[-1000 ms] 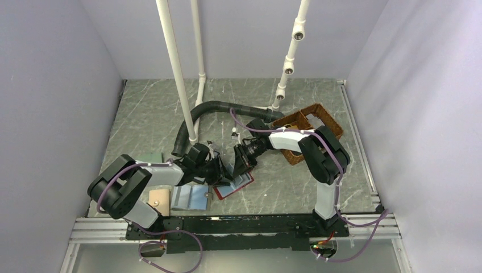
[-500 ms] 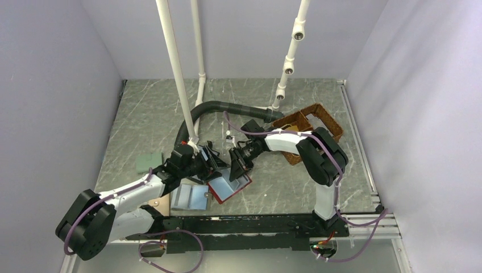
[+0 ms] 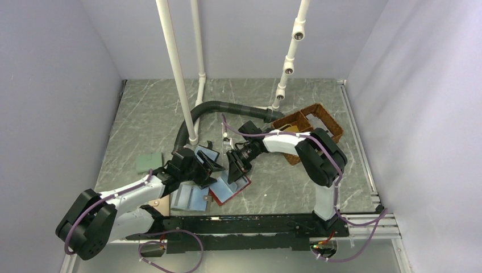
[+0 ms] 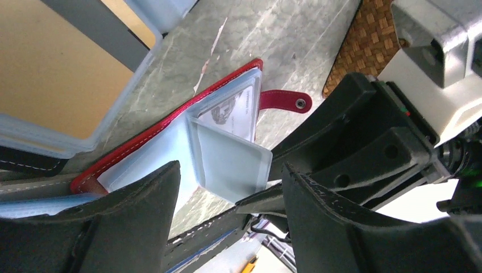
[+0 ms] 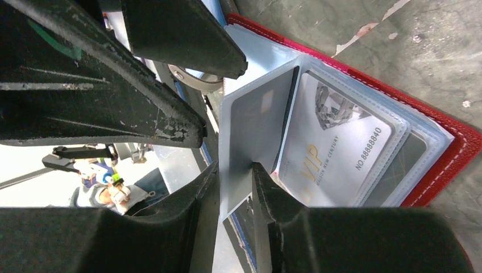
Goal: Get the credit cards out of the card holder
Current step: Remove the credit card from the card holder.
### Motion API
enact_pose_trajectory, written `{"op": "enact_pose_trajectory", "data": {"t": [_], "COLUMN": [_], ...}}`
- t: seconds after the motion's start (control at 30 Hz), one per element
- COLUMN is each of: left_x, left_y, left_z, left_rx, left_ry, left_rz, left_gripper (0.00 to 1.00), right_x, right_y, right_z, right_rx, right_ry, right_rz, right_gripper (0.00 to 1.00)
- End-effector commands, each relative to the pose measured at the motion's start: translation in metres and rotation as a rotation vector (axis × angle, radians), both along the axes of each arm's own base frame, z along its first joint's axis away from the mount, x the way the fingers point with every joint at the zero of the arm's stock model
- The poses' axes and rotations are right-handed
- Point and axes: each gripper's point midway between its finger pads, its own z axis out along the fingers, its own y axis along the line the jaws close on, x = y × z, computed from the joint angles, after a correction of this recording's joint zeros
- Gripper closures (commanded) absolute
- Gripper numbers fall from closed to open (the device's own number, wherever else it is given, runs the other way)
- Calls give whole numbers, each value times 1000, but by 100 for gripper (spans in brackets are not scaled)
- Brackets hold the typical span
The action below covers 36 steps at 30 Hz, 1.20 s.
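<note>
Right wrist view: the credit cards sit inside clear pockets in the open card holder (image 5: 459, 147). A silver VIP card (image 5: 335, 151) lies flat in the top pocket. A dark grey card (image 5: 258, 122) is in one clear sleeve (image 5: 250, 170) that stands up from the holder like a page in a book. No card is out yet.

The cards look thin, stiff, light and smooth, so they should slip out once one edge is free. I think the best place to take hold is the short edge of a card at the open end of its pocket, but I cannot tell which end is open. The sleeve is soft and bendy. The holder looks light too, so it may lift or slide if only the card is pulled. Something should press it down.

The right gripper (image 5: 234, 170) has its jaws narrow, loosely around the standing sleeve with the grey card in it. The left gripper (image 4: 230, 169) hangs just above the holder with its jaws wide and nothing in them.

The holder lies open on the grey surface (image 5: 432, 45), and its red pull tab (image 4: 281, 101) sticks out on the side away from the left gripper. A case with a tan face (image 4: 57, 74) lies just beside the holder. A brown woven basket (image 3: 311, 122) stands well apart from it.
</note>
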Motion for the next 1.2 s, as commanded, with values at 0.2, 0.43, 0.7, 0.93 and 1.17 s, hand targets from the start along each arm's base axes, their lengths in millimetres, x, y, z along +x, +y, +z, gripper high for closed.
{"op": "enact_pose_trajectory", "data": {"t": [0.2, 0.43, 0.7, 0.93, 1.17], "left_x": [9, 3, -1, -6, -15], "left_y": [1, 3, 4, 4, 8], "left_z": [-6, -13, -19, -21, -17], "left_rx": [10, 20, 24, 36, 97], "left_ry": [85, 134, 155, 163, 111], "left_rz": [80, 88, 91, 57, -42], "left_gripper": [32, 35, 53, 71, 72], "right_x": [-8, -15, -15, -9, 4], "right_y": [16, 19, 17, 9, 1], "right_z": [20, 25, 25, 22, 23], "right_rx": [66, 81, 79, 45, 50], "right_ry": [-44, -50, -72, -142, -170], "right_rz": [75, 106, 120, 123, 115], "right_gripper": [69, 66, 64, 64, 64]}}
